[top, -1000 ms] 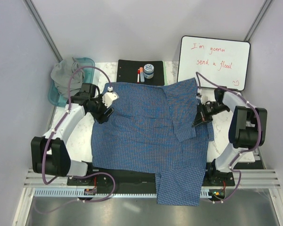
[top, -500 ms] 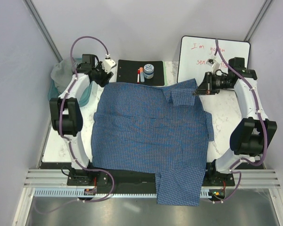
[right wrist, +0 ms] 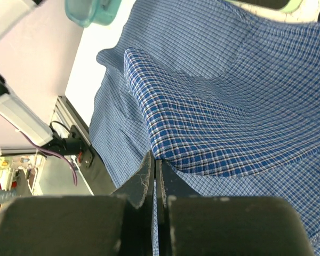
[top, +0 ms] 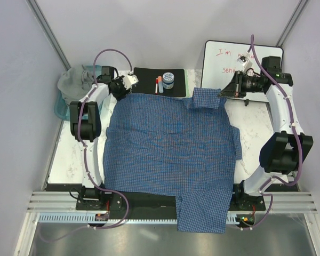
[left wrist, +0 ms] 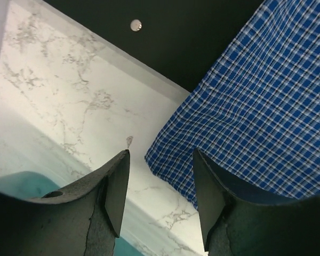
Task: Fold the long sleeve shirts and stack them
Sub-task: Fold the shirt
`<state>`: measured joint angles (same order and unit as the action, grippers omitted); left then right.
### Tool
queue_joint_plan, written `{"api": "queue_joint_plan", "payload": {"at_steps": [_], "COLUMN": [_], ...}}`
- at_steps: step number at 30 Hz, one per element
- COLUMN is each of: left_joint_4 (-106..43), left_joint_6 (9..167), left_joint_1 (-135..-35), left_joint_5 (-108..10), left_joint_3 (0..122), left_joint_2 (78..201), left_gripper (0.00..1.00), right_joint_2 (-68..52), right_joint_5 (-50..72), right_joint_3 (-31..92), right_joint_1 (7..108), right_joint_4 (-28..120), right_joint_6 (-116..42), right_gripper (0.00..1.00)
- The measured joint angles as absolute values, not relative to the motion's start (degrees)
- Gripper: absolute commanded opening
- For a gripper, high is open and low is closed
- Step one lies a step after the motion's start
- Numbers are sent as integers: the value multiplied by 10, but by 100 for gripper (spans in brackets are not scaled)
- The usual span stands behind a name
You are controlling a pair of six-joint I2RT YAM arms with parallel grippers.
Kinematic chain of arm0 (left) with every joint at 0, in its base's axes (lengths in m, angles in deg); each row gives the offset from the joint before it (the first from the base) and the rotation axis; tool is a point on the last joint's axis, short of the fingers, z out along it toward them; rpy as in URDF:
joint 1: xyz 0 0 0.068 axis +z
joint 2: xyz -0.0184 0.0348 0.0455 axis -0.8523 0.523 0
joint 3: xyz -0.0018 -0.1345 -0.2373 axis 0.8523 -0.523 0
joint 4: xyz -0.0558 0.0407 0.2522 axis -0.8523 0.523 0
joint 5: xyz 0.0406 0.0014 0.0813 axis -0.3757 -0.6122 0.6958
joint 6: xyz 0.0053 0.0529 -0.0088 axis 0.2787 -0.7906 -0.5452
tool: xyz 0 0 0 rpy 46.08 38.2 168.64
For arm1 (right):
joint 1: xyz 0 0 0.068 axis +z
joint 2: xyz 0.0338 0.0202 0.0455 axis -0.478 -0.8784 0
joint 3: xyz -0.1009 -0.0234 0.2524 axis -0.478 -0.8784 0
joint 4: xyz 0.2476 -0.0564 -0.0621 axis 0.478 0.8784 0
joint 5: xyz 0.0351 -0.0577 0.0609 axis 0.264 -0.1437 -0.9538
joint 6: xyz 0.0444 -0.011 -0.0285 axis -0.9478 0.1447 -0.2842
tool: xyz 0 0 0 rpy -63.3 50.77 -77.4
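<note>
Farther back over the table (top: 254, 133), the right pincer (right wrist: 155, 160) has drawn the checked shirt (top: 165, 144) by its clamped flap. The shirt covers the table, hem off its near edge. The left pincer (left wrist: 160, 160) gapes empty at the table's far-left corner. The right arm (top: 280, 106) hides some of the whiteboard's (top: 216, 66) red writing past "I'm". The teal tub (top: 61, 108) off the table's left corner holds the grey shirt (top: 70, 80).
</note>
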<state>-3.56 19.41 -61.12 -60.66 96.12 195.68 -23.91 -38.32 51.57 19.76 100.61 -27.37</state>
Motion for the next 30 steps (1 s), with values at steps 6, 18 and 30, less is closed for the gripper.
{"api": "queue_joint_plan", "payload": {"at_steps": [6, 18, 30], "left_joint_4": [-36, -24, -4], "left_joint_6": [159, 101, 80], "left_joint_1": [-611, -611, -611], "left_joint_5": [-608, -626, -669], "left_joint_3": [981, 987, 989], "left_joint_2": [1992, 1996, 1980], "left_gripper": [46, 2, 57], "right_joint_2": [-247, -260, -260], "right_joint_5": [-392, -408, -418], "right_joint_3": [547, 600, 611], "right_joint_1": [198, 198, 198], "right_joint_4": [996, 969, 951], "right_joint_6": [-293, -346, -366], "right_gripper": [0, 0, 0]}}
